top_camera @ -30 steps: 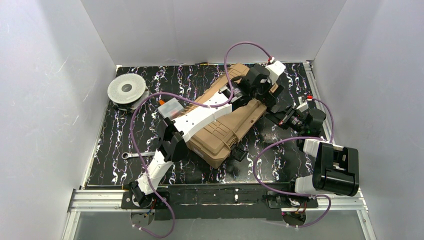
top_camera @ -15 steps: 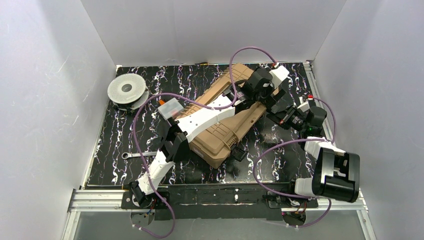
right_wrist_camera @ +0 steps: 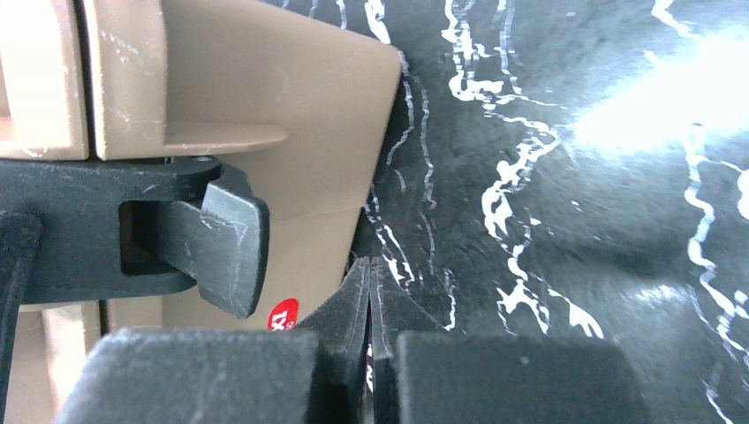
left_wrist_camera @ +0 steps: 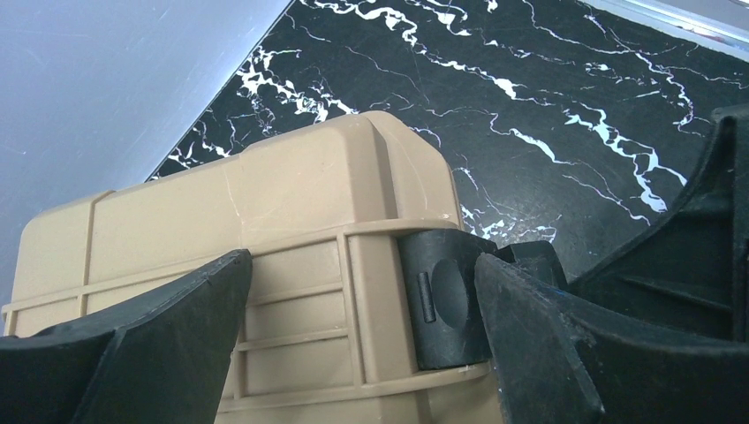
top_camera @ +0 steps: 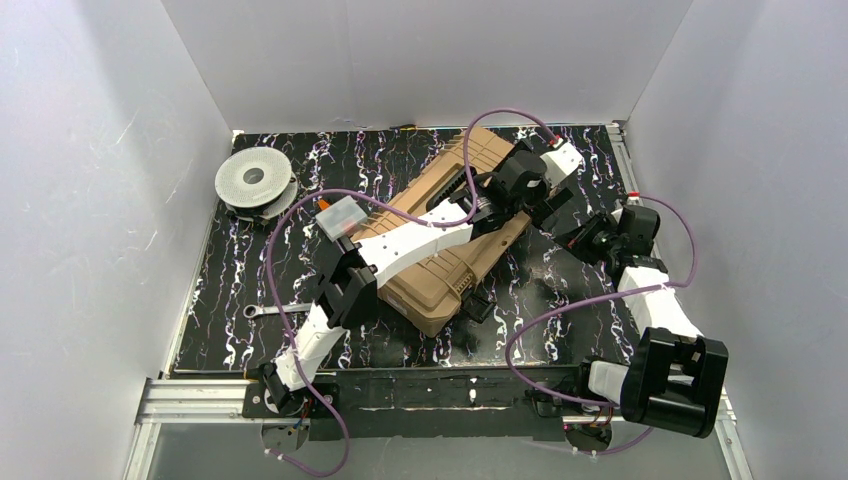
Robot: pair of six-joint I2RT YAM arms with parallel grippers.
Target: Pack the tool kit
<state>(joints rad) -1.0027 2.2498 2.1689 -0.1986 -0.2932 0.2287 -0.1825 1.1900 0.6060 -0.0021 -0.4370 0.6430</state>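
Note:
The tan toolbox [top_camera: 440, 262] lies shut and slantwise on the black marbled mat. My left arm reaches over it. My left gripper [left_wrist_camera: 362, 327] is open at the box's far right end, its fingers [left_wrist_camera: 548, 353] on either side of the tan corner [left_wrist_camera: 291, 194], the right finger against a black latch [left_wrist_camera: 442, 296]. My right gripper [right_wrist_camera: 371, 265] is shut and empty, low over the mat just right of the box's side [right_wrist_camera: 265, 88], beside the same black latch [right_wrist_camera: 221, 238]. In the top view it [top_camera: 575, 235] sits by the box's right edge. No screwdrivers or pliers show.
A grey round spool [top_camera: 253, 180] stands at the back left. A small clear box [top_camera: 343, 215] lies by the toolbox's left side. A metal wrench [top_camera: 275, 310] lies at the front left. An open black latch sticks out from the box's right side. White walls enclose the mat.
My left gripper has barely moved at the box's far end. My right arm's elbow has swung down and outward, its wrist drawing slightly right.

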